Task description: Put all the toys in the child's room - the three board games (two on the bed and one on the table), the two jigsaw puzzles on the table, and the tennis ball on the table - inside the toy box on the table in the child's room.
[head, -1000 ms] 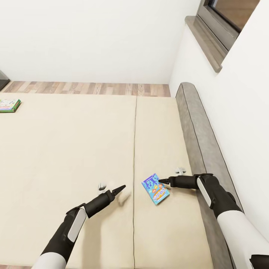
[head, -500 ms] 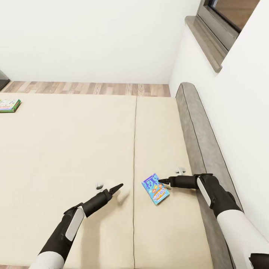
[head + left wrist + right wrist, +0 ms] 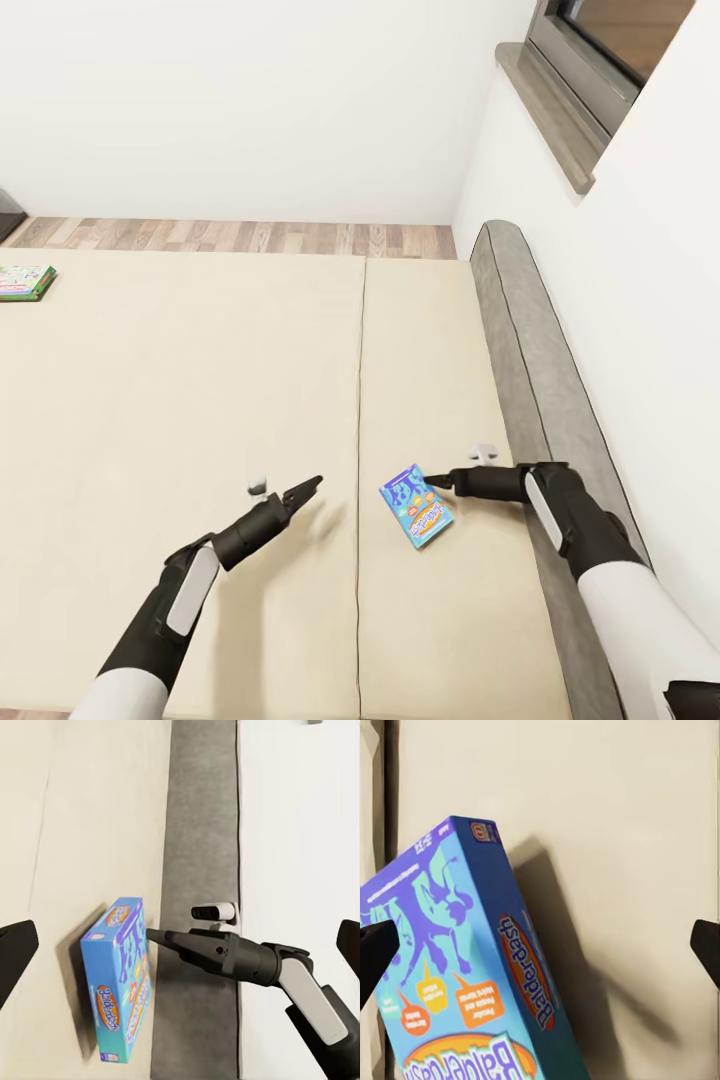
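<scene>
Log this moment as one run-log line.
scene: bed | right tool: open, at blue board game | left tool: open, hovering | second board game: far bed edge

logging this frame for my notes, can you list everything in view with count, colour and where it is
blue board game: 1, bright blue with orange and purple print, flat on the bed near the headboard, by the right pincer's tip
second board game: 1, green and white, far left edge of the bed
bed: 1, cream, two mattress panels with a seam between them
headboard: 1, grey, along the bed's right side
floor: wood planks, strip beyond the bed
walls: white, behind and to the right
window sill: 1, grey-brown, upper right
left pincer: 1, black, above the bed, left of the seam
right pincer: 1, black, at the blue game's far right corner
</scene>
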Motion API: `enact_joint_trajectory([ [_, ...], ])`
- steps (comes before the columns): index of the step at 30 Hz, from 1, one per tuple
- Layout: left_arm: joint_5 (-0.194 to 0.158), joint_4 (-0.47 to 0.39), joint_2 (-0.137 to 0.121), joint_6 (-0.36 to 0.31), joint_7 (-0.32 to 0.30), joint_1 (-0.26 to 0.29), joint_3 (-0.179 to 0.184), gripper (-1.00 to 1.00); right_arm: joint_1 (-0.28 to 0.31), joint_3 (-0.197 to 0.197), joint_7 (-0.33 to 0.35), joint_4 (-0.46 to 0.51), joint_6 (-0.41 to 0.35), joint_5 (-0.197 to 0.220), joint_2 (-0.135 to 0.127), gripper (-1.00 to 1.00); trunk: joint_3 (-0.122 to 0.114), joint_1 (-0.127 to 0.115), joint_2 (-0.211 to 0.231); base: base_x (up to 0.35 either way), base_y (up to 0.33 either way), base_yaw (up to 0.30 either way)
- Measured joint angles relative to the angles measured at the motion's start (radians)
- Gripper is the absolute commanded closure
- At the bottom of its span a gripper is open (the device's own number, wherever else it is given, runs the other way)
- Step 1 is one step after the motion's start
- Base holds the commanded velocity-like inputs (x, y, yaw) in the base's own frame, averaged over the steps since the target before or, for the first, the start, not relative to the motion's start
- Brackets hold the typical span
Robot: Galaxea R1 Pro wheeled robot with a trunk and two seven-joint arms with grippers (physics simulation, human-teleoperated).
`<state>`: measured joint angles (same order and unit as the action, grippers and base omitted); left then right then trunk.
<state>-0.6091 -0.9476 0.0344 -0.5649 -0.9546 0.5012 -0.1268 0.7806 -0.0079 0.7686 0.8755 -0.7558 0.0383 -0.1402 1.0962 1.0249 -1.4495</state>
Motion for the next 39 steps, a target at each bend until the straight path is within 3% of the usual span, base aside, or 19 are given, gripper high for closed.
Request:
enact_joint_trajectory([
  [6,-0.003,-0.011,-0.001,-0.012,-0.001,0.0,0.0,-1.0,-0.006,-0.001,-0.027,0.015,-0.002,-0.011,0.008,-1.0,0.0,0.0,0.0,0.0,0.0,0.0],
  [7,-0.003,-0.011,-0.001,-0.012,-0.001,0.0,0.0,-1.0,-0.006,-0.001,-0.09,0.015,-0.005,-0.008,0.009,-1.0,0.0,0.0,0.0,0.0,0.0,0.0],
  [9,-0.004,-0.014,-0.001,-0.015,-0.001,0.0,0.0,-1.0,-0.008,-0.001,-0.101,0.018,-0.002,-0.018,0.011,-1.0,0.0,0.0,0.0,0.0,0.0,0.0],
  [39,0.002,-0.019,0.0,-0.018,0.0,-0.005,-0.001,-1.0,-0.01,0.005,-0.119,0.033,-0.006,-0.04,0.02,-1.0,0.0,0.0,0.0,0.0,0.0,0.0],
])
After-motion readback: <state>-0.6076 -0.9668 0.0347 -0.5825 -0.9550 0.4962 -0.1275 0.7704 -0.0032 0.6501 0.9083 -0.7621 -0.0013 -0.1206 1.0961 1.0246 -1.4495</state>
